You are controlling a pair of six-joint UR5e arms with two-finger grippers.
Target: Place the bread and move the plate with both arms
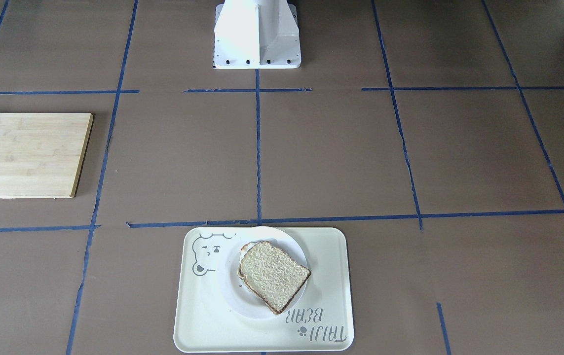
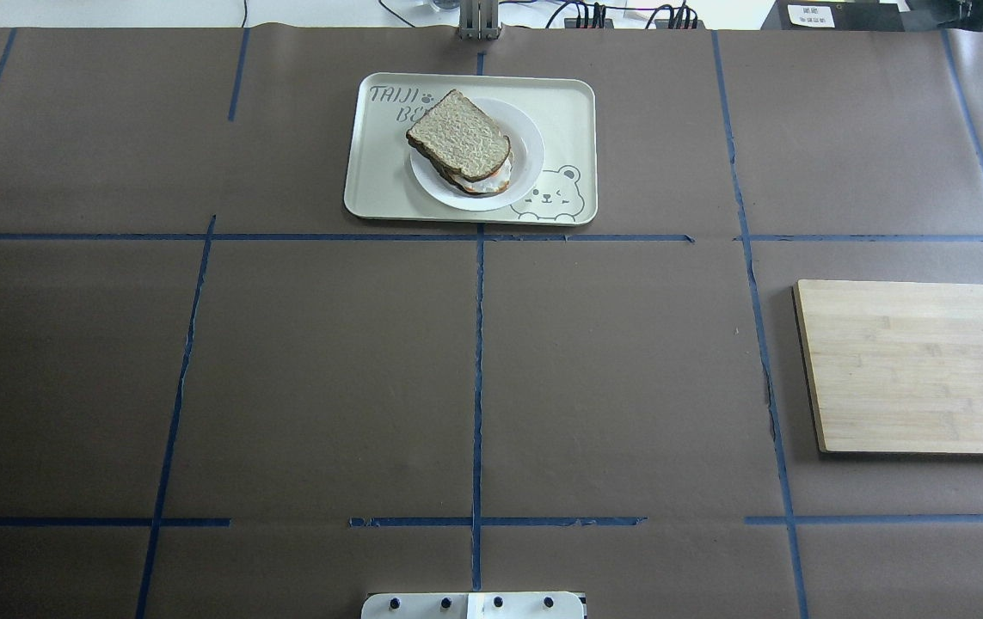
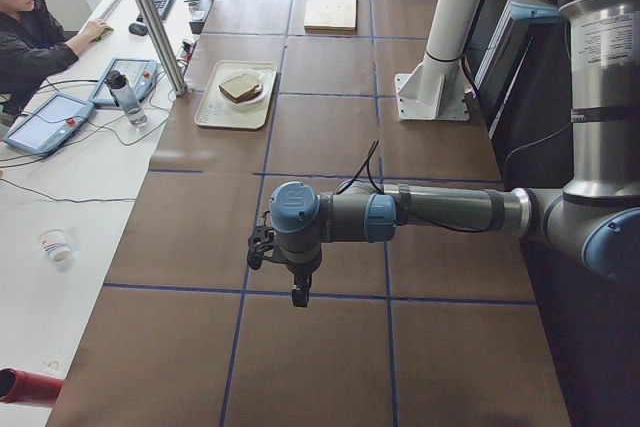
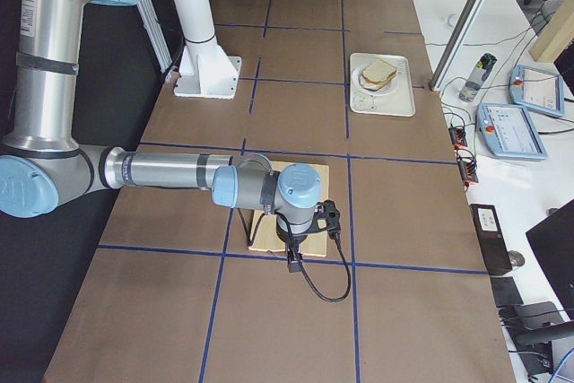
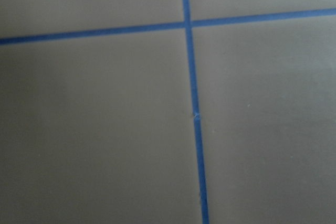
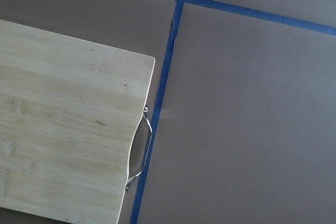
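The bread [image 1: 274,275] lies as the top slice on the white plate [image 1: 231,292]. The plate stands on the cream bear tray [image 1: 198,315]. In the overhead view the bread [image 2: 459,136] covers a lower slice with egg white [image 2: 484,184] showing at its edge, on the plate [image 2: 527,160]. My left gripper [image 3: 299,292] hangs over bare table far from the tray. My right gripper [image 4: 293,262] hangs over the wooden board's edge. Both show only in the side views, so I cannot tell whether they are open or shut. Neither wrist view shows its fingers.
A wooden cutting board [image 2: 921,365] lies on the robot's right side, with a metal handle [image 6: 140,150] at its edge. The white robot base [image 1: 257,34] stands at the table's near middle. An operator [image 3: 30,37] sits beyond the far edge, beside tablets and a bottle [image 3: 124,97].
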